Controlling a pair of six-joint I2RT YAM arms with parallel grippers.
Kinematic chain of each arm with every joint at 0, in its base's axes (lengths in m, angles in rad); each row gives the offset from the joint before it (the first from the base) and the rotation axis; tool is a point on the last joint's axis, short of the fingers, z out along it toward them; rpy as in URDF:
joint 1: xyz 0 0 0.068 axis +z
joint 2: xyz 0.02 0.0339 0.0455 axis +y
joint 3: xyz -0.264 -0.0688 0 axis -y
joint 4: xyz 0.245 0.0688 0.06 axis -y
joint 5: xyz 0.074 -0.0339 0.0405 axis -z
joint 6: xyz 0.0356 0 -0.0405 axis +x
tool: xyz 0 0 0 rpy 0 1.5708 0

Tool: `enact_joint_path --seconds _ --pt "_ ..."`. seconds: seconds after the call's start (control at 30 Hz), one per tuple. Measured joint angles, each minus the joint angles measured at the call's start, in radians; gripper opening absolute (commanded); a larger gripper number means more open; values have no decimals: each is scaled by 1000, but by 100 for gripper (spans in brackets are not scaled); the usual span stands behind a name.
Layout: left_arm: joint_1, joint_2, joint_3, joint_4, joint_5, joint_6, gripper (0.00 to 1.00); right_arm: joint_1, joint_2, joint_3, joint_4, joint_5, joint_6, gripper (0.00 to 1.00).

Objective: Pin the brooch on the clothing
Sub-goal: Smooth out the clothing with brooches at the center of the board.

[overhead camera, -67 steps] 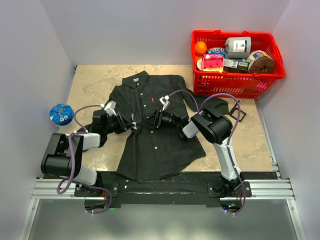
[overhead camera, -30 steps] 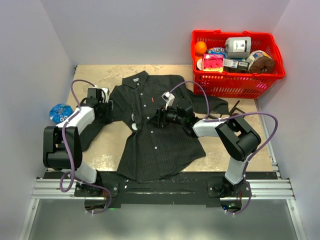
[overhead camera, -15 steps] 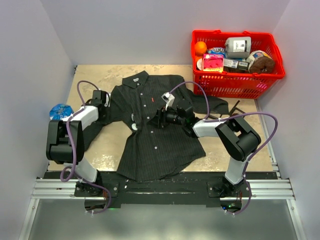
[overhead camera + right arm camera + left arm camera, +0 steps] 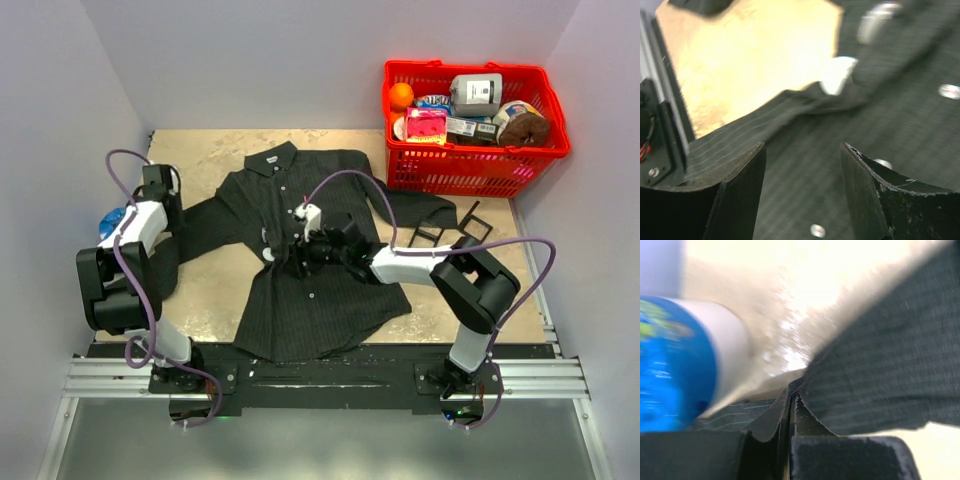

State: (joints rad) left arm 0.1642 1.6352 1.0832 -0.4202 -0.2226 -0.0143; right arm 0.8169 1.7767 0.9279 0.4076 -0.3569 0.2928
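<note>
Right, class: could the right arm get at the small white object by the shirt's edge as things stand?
Probably yes. The right gripper is open above the shirt, the white object lies just ahead of its fingers, and nothing stands between them.

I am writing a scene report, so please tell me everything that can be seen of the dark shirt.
The shirt is dark charcoal with fine pale pinstripes and looks like thin woven cloth. It lies front up on the table, with its collar at the far side. Small pale buttons run down the front, and a tiny red tag sits on the chest. The left gripper is shut on a sleeve edge; the open right gripper hangs over the front.
</note>
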Motion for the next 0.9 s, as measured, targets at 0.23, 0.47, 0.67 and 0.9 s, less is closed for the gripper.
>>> enact_joint_path --seconds 0.23,0.47,0.67,0.9 --pt "80 50 176 -25 3 0 0 171 11 110 -96 74 -35 65" --pt "144 112 294 -21 30 0 0 319 121 262 -193 184 -72 67" --pt "161 114 277 5 97 -4 0 388 242 350 -317 281 -105 67" --pt "203 89 235 25 178 -30 0 422 323 447 -390 339 -125 65"
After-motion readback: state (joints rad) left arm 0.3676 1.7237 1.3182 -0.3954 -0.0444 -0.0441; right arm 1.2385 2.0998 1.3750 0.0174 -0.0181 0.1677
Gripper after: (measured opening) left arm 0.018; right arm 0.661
